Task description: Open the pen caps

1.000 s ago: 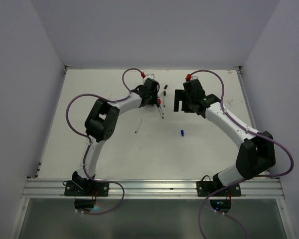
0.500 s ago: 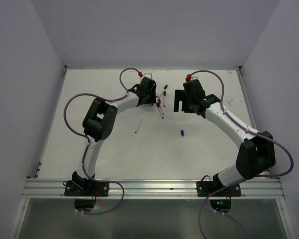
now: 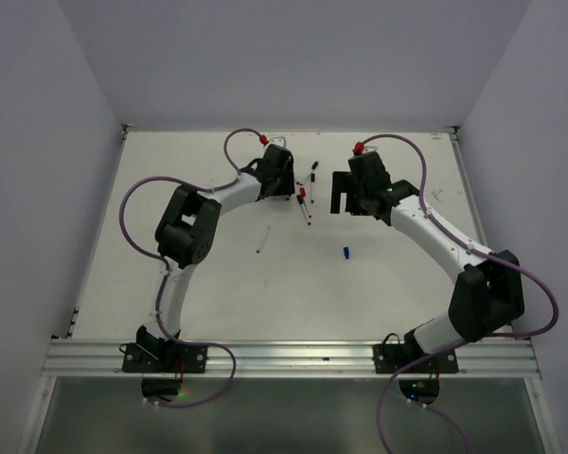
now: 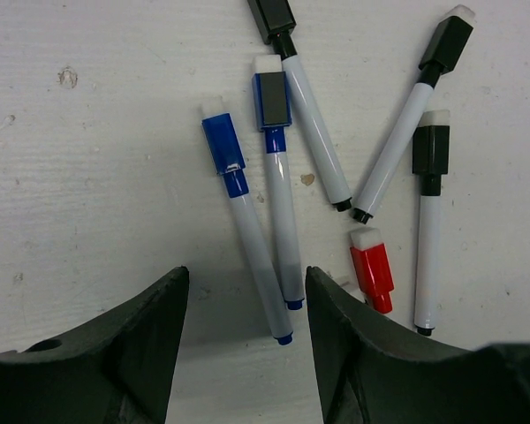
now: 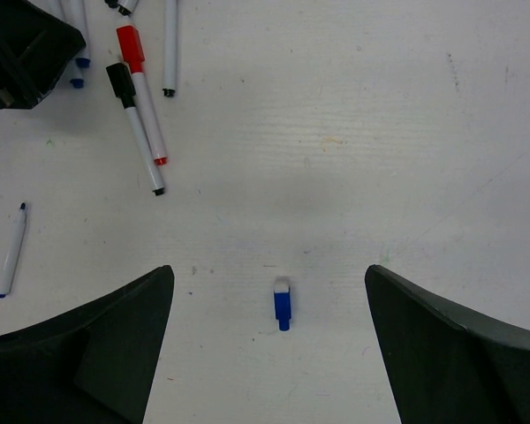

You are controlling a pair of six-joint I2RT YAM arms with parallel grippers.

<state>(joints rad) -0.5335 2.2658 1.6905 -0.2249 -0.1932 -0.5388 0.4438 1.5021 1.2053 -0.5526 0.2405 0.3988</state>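
Blue, black and red pen caps (image 4: 223, 143) sit on white pens (image 4: 314, 132) fanned across the upper half of the left wrist view, and we see the left jaws spread apart at the lower edge, framing the two blue pens' ends. One loose blue cap (image 5: 283, 305) lies alone on the tabletop (image 5: 380, 132), lower centre of the right wrist view, between the right jaws, also wide apart.

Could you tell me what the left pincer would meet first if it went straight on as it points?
Probably the blue pens lying between the left pincer's fingers; depth is unclear.
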